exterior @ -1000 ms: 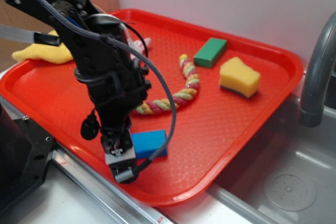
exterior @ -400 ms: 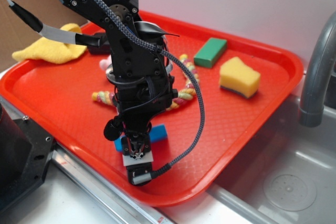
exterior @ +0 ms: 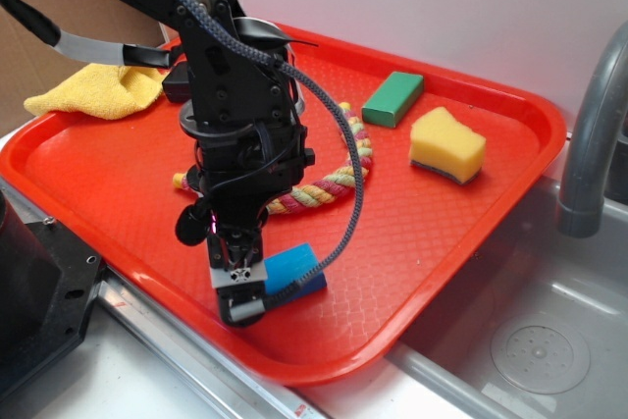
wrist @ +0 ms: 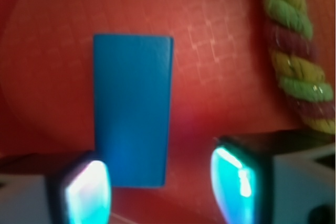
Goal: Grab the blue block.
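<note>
No readable writing anywhere. Tool (wrist: 163, 184) jaws spread wide, gripping nothing. Bright blue smooth rectangular block (wrist: 134, 109) lies flat on red plastic tray (exterior: 442, 233), between the fingers, nearer left one. Exterior view: tool hides block's near end.

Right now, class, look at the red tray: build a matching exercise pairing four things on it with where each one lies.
Things:
1. blue block
2. green block
3. yellow sponge
4. yellow cloth

Places:
A. far left corner of the red tray, behind the arm
B. near front rim, beside the open gripper
C. right side, nearest the faucet
D. back of the tray, past the rope's far end

Pairs: 1-B, 2-D, 3-C, 4-A
</note>
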Controlling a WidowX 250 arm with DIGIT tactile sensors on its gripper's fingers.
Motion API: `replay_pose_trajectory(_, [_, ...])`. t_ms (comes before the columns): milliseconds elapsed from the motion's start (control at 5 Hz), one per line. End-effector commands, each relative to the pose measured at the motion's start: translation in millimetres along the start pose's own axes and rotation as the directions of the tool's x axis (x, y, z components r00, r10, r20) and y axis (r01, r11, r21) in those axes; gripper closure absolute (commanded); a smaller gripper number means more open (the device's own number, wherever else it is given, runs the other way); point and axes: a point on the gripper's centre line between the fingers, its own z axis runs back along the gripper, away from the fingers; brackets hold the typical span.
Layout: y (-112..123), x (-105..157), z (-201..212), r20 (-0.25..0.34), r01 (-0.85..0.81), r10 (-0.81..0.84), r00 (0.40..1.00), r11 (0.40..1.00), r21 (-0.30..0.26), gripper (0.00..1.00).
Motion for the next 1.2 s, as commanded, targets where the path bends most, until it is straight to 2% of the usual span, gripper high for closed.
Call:
replay_pose_trajectory(0, [-5.2,14.0,4.4,0.003,0.008,-0.008,1.0,1.0,-0.029,1.0])
replay_pose_trajectory(200, [-4.0,12.0,7.6,0.023,0.013,-0.012,1.0,0.999,-0.043,0.0])
replay_pose_trajectory(400, [-0.6,7.8,13.3,0.052,0.007,-0.005,0.999,0.999,-0.053,0.0])
replay_pose_trajectory(1000, [-0.6,7.8,13.3,0.052,0.007,-0.005,0.999,0.999,-0.053,0.0])
